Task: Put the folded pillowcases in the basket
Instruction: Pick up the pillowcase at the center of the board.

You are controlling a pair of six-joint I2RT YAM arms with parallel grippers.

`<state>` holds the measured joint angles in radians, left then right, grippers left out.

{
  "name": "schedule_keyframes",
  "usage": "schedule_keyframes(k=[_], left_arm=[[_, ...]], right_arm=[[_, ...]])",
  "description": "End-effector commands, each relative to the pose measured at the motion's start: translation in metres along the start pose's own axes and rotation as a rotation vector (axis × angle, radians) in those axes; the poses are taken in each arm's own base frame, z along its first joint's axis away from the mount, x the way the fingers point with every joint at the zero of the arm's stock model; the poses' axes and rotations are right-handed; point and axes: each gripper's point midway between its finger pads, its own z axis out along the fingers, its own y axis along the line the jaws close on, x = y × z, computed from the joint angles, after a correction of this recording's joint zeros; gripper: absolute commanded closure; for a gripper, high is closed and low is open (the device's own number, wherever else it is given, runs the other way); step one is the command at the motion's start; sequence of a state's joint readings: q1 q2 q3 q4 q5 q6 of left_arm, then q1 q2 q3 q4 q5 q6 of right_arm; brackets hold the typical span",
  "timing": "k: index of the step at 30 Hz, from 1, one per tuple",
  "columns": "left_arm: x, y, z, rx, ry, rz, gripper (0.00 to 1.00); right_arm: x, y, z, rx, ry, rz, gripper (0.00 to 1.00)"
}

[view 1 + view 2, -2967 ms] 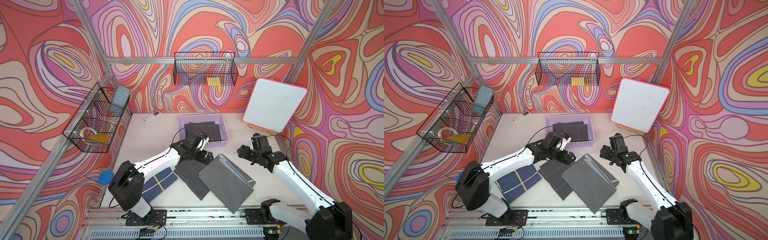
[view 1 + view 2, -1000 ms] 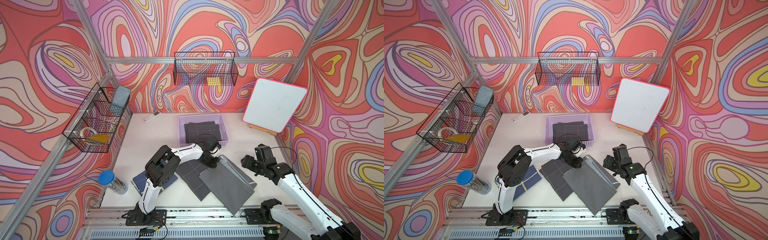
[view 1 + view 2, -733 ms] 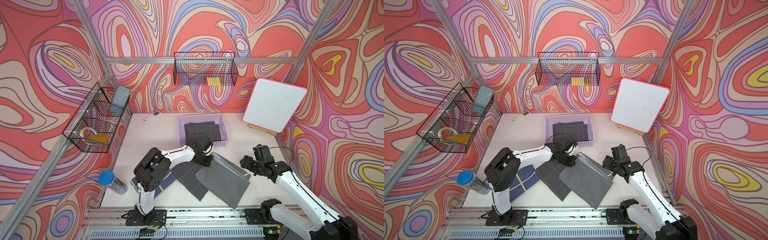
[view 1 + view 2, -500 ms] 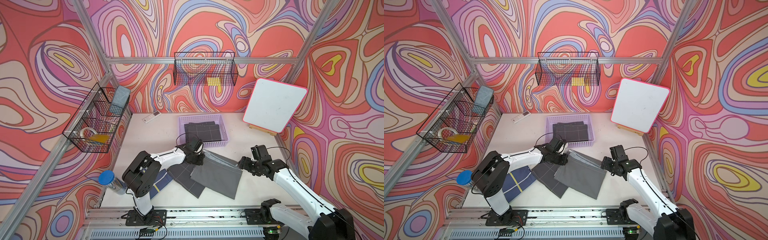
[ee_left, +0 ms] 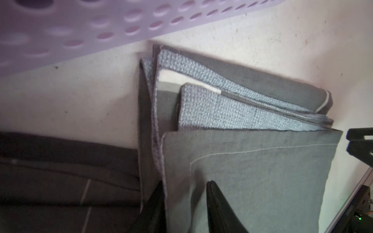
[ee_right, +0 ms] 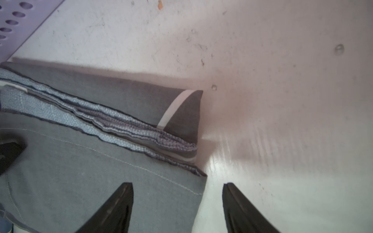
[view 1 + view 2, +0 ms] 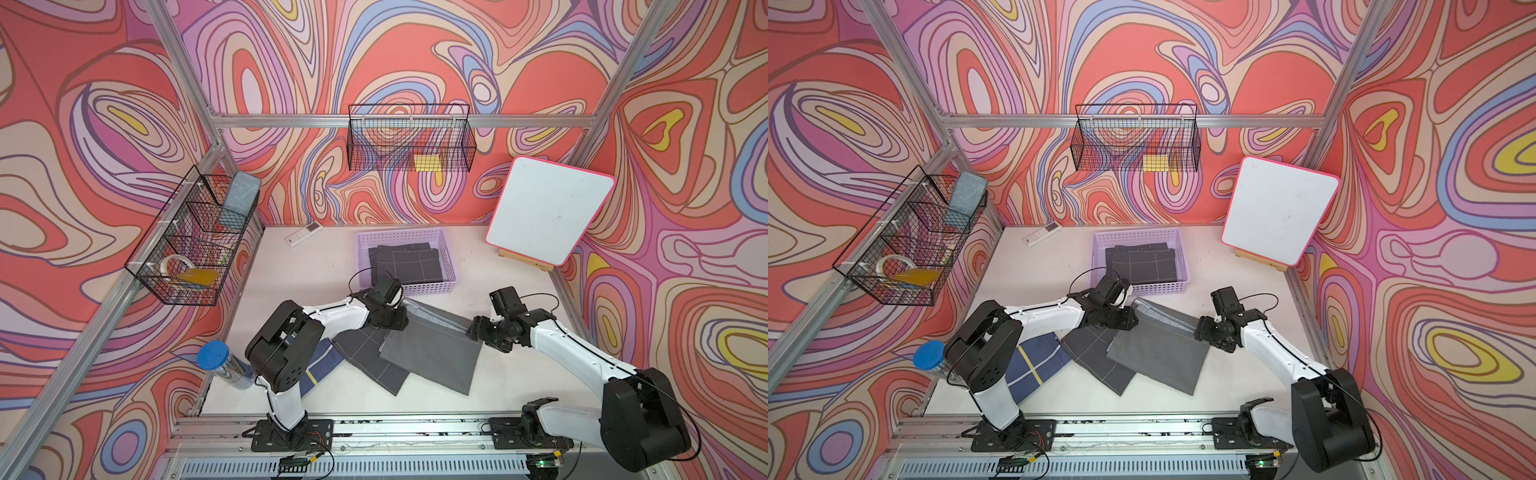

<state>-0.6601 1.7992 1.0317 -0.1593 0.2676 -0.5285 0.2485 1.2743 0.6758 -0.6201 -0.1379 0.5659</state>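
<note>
"Folded grey fabric pillowcase (image 7: 432, 353), where is it lying?"

"Flat on the white tabletop (image 7: 299, 282), outside the shallow lilac plastic basket (image 7: 432, 286) with the rows of small holes. Its far corner sits just beside the basket's near wall. The side nearer the left arm overlaps a dark grey checked cloth (image 7: 370, 357) spread on the table."

"Is anything in the basket?"

"Dark folded cloths with thin pale lines (image 7: 405, 264) lie on its floor. The grey one isn't among them."

"What's the black left gripper (image 7: 395, 322) doing?"

"It's low over the pillowcase's corner closest to the basket. From its wrist camera the left gripper (image 5: 185, 183) has its jaws parted. One finger (image 5: 216, 201) lies on top of the cloth and the other sits at the cloth's edge. There's a clear gap between them, so nothing looks clamped."

"And the black right gripper (image 7: 478, 332)?"

"That's at the opposite corner, on the right-arm side. Its wrist view shows the right gripper (image 6: 177, 184) spread wide. One finger (image 6: 121, 201) is over the grey fabric and the other is over bare table. It holds nothing."

"How tidy is the fold?"

"Close up, the layers fan out a little at that edge, showing a bluish woven inside and a white stripe."

"Anything else down there?"

"A navy cloth with a yellow stripe (image 7: 1034, 361) pokes out beneath the left arm."
</note>
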Motion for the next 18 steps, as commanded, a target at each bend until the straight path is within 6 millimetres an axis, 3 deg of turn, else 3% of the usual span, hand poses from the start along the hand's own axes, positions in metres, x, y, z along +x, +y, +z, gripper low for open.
schedule_keyframes(k=[1, 8, 12, 16, 18], left_arm=[[-0.012, -0.006, 0.004, 0.025, -0.018, 0.009, 0.6], [-0.011, 0.001, 0.011, 0.009, -0.005, 0.001, 0.62], [-0.011, 0.002, 0.014, 0.015, -0.001, 0.002, 0.72], [-0.011, 0.0, 0.017, 0.027, 0.002, 0.002, 0.81], [-0.01, -0.001, 0.018, 0.034, 0.004, 0.002, 0.87]], right_arm=[[-0.013, 0.009, 0.003, -0.02, -0.029, -0.023, 0.29], [-0.011, 0.008, 0.019, -0.02, -0.006, -0.021, 0.32], [-0.011, 0.009, 0.026, -0.028, 0.006, -0.02, 0.36], [-0.01, 0.011, 0.036, -0.041, 0.026, -0.016, 0.44], [-0.008, 0.012, 0.04, -0.052, 0.038, -0.016, 0.58]])
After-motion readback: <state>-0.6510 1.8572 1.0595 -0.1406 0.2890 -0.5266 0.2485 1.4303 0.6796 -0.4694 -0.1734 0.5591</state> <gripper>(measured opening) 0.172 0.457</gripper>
